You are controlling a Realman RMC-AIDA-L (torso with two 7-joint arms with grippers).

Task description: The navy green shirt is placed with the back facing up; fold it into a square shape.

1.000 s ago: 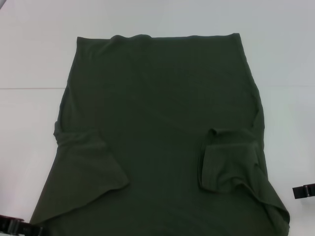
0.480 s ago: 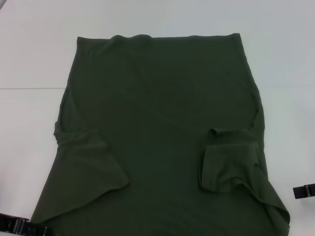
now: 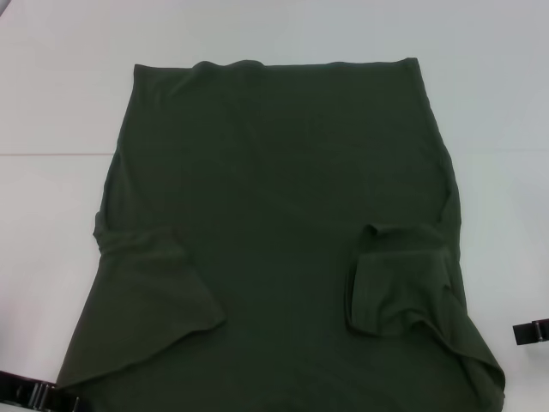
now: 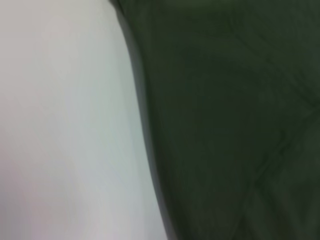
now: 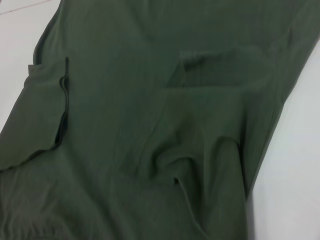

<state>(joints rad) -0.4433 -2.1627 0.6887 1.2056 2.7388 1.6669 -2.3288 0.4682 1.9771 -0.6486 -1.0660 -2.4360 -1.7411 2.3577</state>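
Bright, even light fills the head view; the white desk (image 3: pixel 60 103) is almost washed out and casts a pale bluish tint. The navy green shirt (image 3: pixel 274 215) reads very dark, its folds shown only by faint tone shifts, with thin soft shadows under the folded sleeve edges. The left wrist view is heavily blurred: the cloth edge (image 4: pixel 145 125) against the desk is a smeared band with a soft shadow along it. The right wrist view is sharper, creases and hems clear, with mild softness toward its borders and no glare
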